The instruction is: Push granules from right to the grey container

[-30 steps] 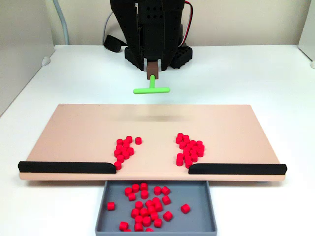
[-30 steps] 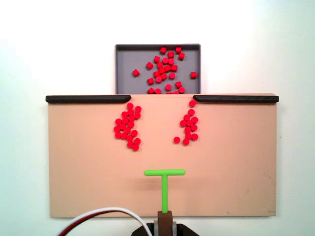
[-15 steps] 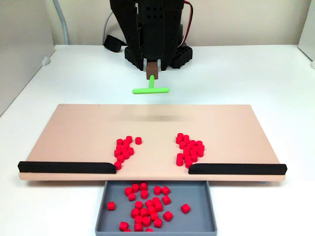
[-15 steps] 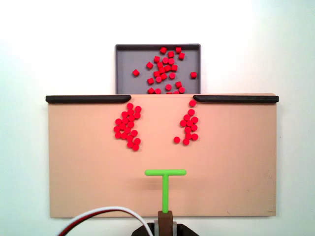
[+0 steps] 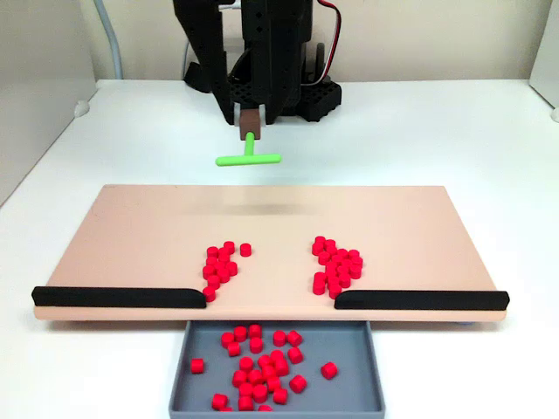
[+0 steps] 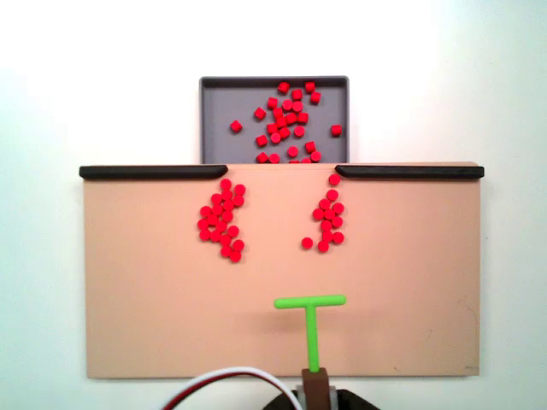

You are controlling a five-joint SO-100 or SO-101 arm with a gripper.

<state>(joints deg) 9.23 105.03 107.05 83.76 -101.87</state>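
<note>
Two loose clusters of red granules lie on the tan board, one on the left (image 5: 220, 264) (image 6: 222, 220) and one on the right (image 5: 336, 266) (image 6: 328, 218). More granules (image 5: 262, 362) (image 6: 286, 120) sit inside the grey container (image 5: 374, 375) (image 6: 218, 111), which lies below the gap between the black strips. My gripper (image 5: 251, 122) (image 6: 318, 391) is shut on a brown block that carries the green T-shaped stick (image 5: 249, 160) (image 6: 310, 301). The stick hovers over the board's edge nearest the arm, well back from both clusters and touching no granules.
The tan board (image 5: 131, 227) (image 6: 410, 282) carries two black strips (image 5: 118, 297) (image 5: 419, 299) along its container-side edge, with a gap between them. The arm's black base (image 5: 279, 87) stands behind the board. White table surrounds it; red and white cables (image 6: 214, 380) run near the gripper.
The gripper and green stick have shifted sideways, leftward in the front fixed view and rightward in the top fixed view. The granules have not moved.
</note>
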